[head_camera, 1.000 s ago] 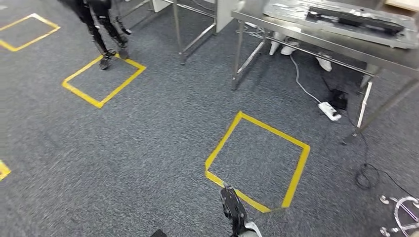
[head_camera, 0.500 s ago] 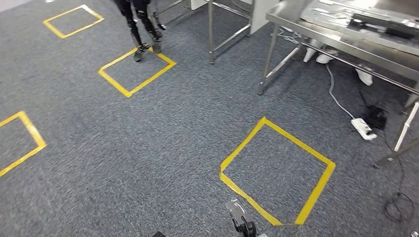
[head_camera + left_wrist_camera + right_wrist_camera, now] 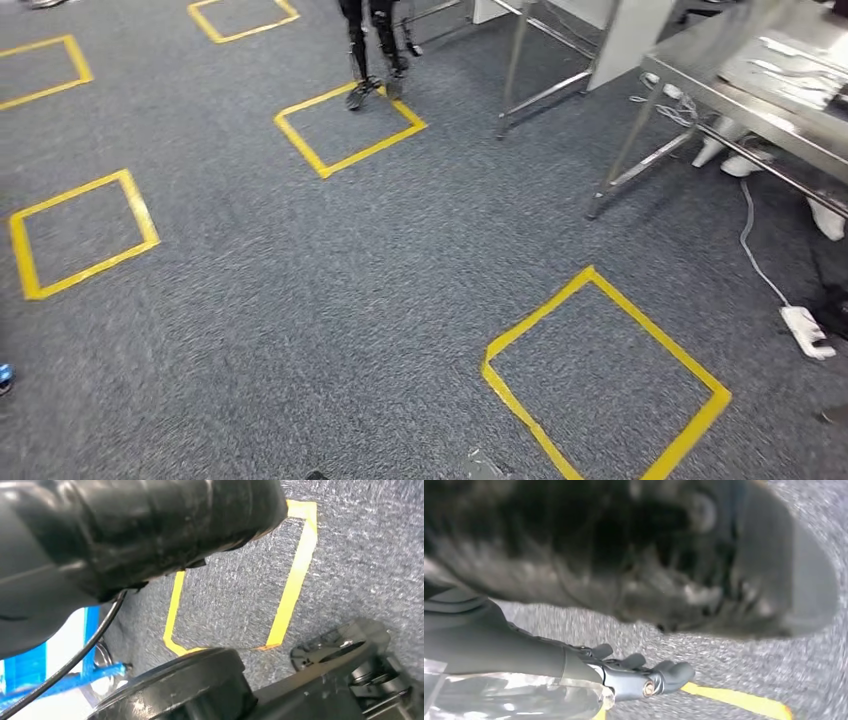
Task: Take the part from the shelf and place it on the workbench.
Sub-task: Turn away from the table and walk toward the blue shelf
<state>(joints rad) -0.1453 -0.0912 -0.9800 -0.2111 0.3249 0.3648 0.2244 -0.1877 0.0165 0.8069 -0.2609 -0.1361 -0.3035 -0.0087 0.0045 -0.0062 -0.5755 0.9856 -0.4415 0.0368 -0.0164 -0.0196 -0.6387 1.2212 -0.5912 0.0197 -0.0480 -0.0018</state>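
The steel workbench [image 3: 700, 70] stands at the far right of the head view, with flat metal pieces lying on its top. No part is between my hands' fingers. In the right wrist view my right hand [image 3: 639, 675] hangs over the carpet with its dark fingers stretched out and nothing in them; a glossy cover shows at its wrist. Its tip [image 3: 480, 466] just pokes in at the head view's bottom edge. A small dark tip of my left hand [image 3: 318, 474] shows at the same edge, too little to tell how its fingers lie.
Grey carpet carries several yellow taped squares, the nearest [image 3: 605, 375] just ahead to my right. A pair of black legs [image 3: 372, 50] stands at a far square. White shoes [image 3: 722, 152] and a power strip [image 3: 806, 333] lie under the bench. A blue frame [image 3: 65, 680] is beside me.
The camera has swung left: the workbench and the nearest square slid to the right and more squares came in on the left. My right hand has sunk almost out of the head view.
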